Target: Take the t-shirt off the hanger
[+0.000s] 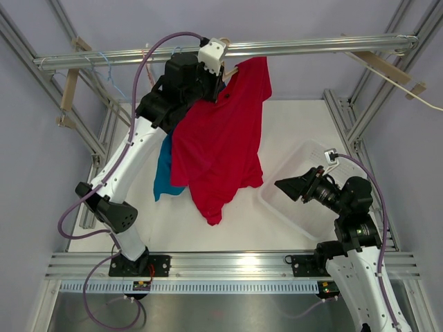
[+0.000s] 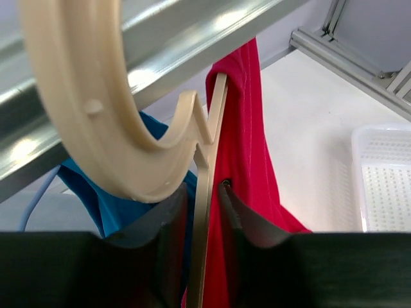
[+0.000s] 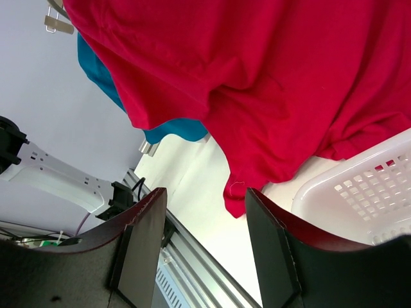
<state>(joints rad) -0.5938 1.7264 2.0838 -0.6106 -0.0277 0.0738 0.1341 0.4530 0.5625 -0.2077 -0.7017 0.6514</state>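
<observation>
Left gripper (image 2: pixel 202 191) is closing on the hanger (image 2: pixel 96 115) neck, just under the rail (image 2: pixel 192 38). The red shirt (image 1: pixel 221 145) is on the hanger and drapes down below that gripper, with a blue shirt (image 1: pixel 165 173) behind it. Right gripper (image 3: pixel 205 250) is spread and empty; the shirt hem hangs just ahead of it, apart, with the basket (image 3: pixel 359 186) at its right.

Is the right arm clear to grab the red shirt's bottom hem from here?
Probably yes: the right hand is open and pointing at the red shirt, with nothing visible between them.
</observation>
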